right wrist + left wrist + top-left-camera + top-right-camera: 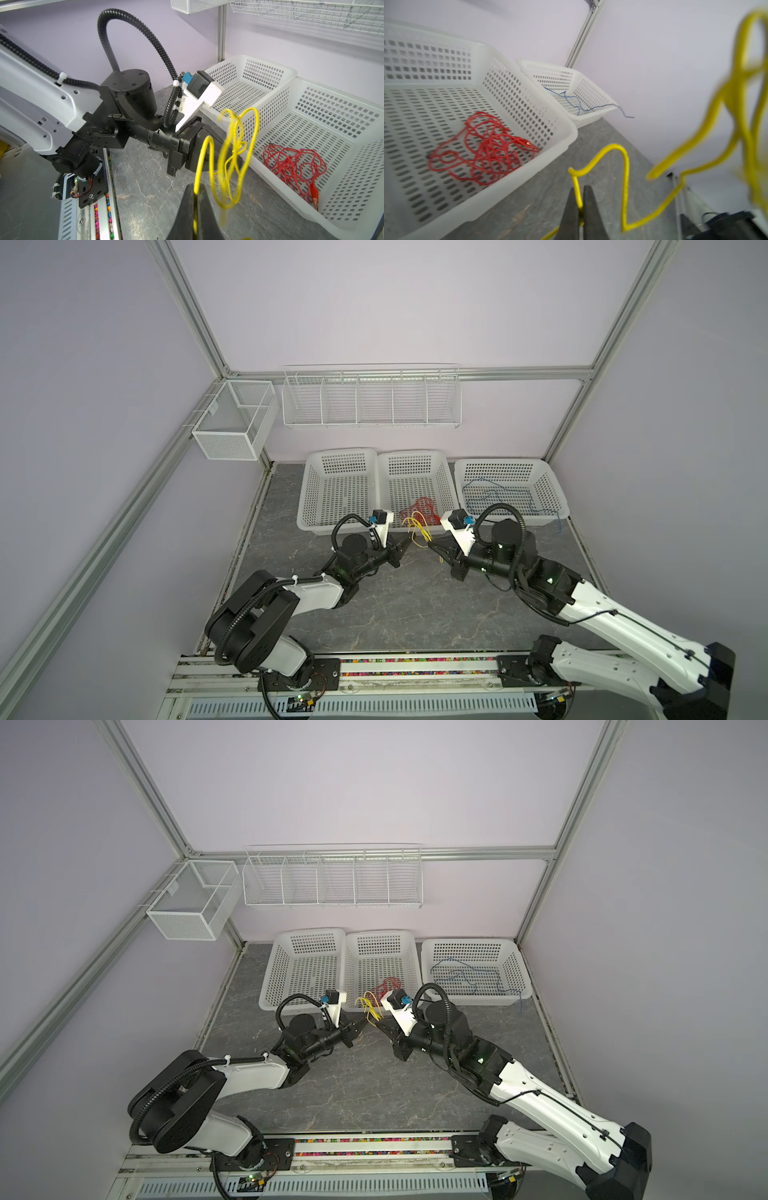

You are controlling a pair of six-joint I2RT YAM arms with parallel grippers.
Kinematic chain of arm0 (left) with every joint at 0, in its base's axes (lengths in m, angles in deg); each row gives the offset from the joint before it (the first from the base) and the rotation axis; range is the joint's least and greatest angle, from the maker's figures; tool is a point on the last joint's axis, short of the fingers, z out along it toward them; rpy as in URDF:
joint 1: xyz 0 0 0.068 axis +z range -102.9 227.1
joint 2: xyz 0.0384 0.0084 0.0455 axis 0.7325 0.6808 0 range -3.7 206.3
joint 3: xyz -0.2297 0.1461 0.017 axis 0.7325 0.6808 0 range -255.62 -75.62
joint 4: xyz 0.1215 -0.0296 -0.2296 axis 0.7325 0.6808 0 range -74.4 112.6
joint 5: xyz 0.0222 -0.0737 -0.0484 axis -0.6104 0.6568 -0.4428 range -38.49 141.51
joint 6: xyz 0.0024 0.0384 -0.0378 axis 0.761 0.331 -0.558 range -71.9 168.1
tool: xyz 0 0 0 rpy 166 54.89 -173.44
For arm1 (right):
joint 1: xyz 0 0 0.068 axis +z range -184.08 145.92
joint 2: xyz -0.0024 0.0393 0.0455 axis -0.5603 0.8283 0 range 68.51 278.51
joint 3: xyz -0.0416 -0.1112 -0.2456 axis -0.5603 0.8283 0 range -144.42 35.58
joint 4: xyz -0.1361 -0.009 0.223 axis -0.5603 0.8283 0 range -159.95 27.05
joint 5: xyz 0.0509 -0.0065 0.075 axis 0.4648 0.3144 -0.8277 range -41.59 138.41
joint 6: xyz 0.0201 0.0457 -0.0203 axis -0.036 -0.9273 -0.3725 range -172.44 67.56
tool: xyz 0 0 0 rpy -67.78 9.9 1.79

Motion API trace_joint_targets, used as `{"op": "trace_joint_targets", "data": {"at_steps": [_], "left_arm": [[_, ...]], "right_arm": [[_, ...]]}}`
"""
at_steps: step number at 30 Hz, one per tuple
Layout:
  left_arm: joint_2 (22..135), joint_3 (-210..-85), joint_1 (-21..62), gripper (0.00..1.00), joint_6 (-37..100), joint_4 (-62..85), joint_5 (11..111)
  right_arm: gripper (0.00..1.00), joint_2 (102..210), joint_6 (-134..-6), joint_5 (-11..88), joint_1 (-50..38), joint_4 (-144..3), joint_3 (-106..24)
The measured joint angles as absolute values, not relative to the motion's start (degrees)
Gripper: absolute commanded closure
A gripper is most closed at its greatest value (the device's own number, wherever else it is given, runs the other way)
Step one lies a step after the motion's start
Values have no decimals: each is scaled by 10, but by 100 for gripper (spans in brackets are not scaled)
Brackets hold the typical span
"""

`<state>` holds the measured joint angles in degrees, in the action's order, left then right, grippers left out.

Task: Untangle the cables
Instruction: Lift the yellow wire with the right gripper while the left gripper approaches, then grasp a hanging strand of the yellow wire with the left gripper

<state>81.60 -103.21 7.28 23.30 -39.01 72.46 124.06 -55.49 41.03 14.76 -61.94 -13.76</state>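
The cables are thin wires that look light and springy. They keep their kinks, and the smooth jacket would probably slip in a weak pinch. I judge each is best taken on a single strand near an end, since a hard pull on a loop would likely tighten a knot.

The left fingers are clenched on one strand of the yellow cable, which rises past their tips in stiff bends. It hangs in the air between the two sets of fingers, above the surface, with its loops twisted round each other. Just beyond both sets of fingertips, the red cable lies as a loose knotted wad in the middle basket.

The right fingers are clamped tight on another strand of the yellow cable. Farther right, beyond those fingers, the blue cable sprawls in the right basket, one end trailing over its rim
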Motion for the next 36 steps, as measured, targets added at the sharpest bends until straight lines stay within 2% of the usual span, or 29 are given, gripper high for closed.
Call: {"op": "trace_joint_targets", "data": {"at_steps": [5,9,14,20,27,36], "left_arm": [[812,-1033,73,100,233,-376,720],[791,-1033,73,100,243,-328,700],[737,-1040,73,100,270,-211,643],[669,-1043,73,100,298,-85,555],[597,-1042,73,100,308,12,457],[536,-1035,69,100,334,98,361]], "right_arm": [[93,1241,-559,450,148,-615,-135],[94,1241,-576,532,147,-605,-135],[94,1242,-611,639,125,-581,-133],[94,1242,-646,719,88,-550,-119],[94,1236,-666,773,39,-510,-101],[94,1194,-677,779,-31,-478,-86]]}}
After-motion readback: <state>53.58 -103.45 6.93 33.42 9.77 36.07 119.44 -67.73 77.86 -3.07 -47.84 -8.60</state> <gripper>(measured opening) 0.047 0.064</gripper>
